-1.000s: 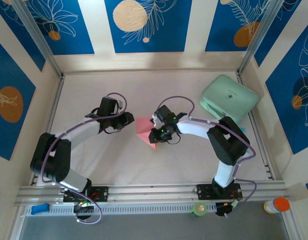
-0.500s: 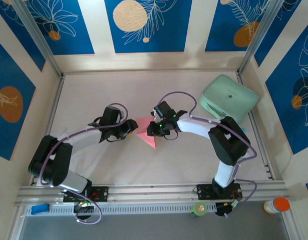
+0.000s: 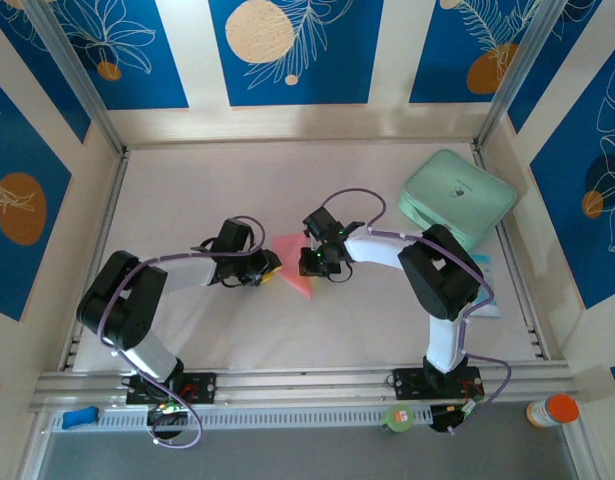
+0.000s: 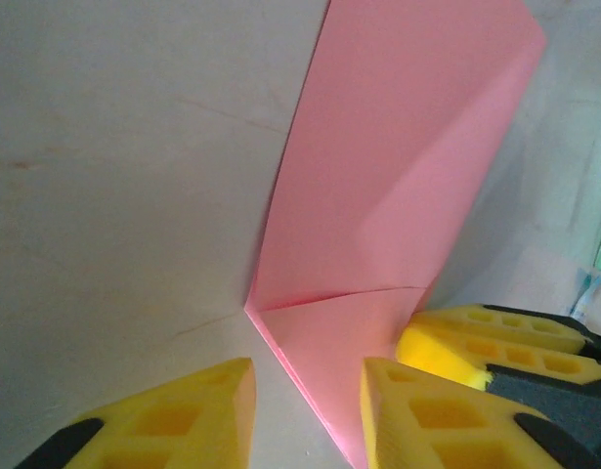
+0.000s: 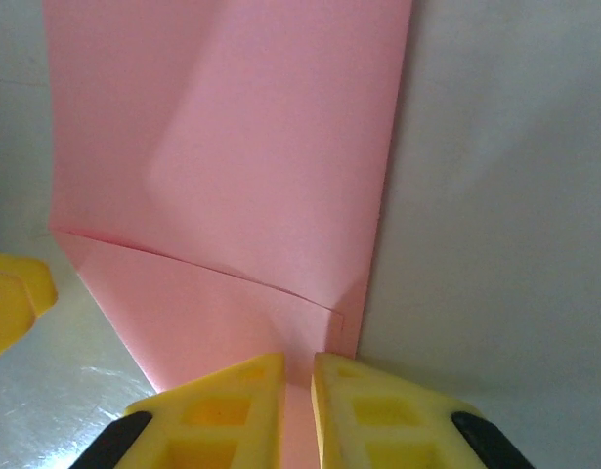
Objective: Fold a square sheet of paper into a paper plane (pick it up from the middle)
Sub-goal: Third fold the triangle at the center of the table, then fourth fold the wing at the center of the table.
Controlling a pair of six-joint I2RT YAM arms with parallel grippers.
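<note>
The square sheet of paper is salmon pink and folded into a creased, pointed shape lying on the table's middle. My right gripper sits at its right side. In the right wrist view the yellow fingers are pinched together with the pink paper in the narrow slit between them. My left gripper is at the paper's left edge. In the left wrist view its jaws stand apart, low over the table, with the folded edge of the paper running between them. The right gripper's fingers show just beyond.
A mint-green pad lies at the back right corner. Metal rails and low walls bound the table on all sides. An orange-capped bottle and a green roll sit beyond the front rail.
My left gripper has moved right and nearer, up to the paper's left edge, opening wider and narrowing again. The right gripper shifted slightly back and tightened on the paper.
</note>
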